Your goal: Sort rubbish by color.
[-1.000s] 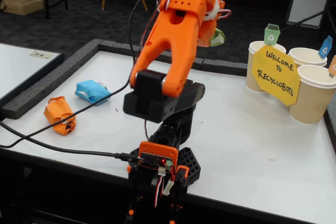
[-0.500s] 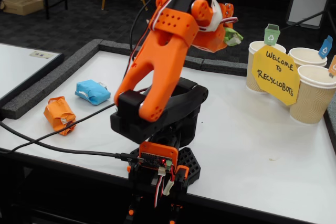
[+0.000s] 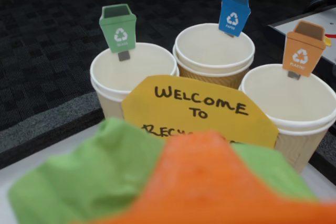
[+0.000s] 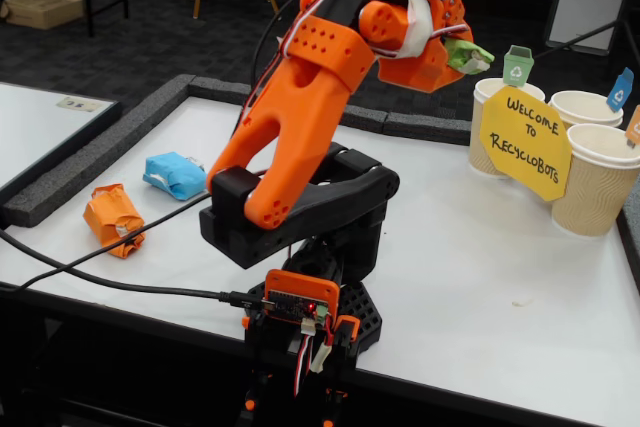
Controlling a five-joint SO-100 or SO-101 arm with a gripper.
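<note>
One green wad (image 4: 468, 54) rides clamped in the tool (image 4: 462, 51), near the cups (image 4: 490, 122).

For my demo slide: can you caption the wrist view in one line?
Green wad clamped in the gripper, facing three cups tagged green, blue and orange.

Blurred green wad (image 3: 89, 182) in the orange claw (image 3: 205, 182), before three cups (image 3: 131, 72) and the yellow sign (image 3: 199, 111)

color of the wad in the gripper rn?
Green. The wad held in the gripper shows best in the wrist view, filling the foreground.
</note>
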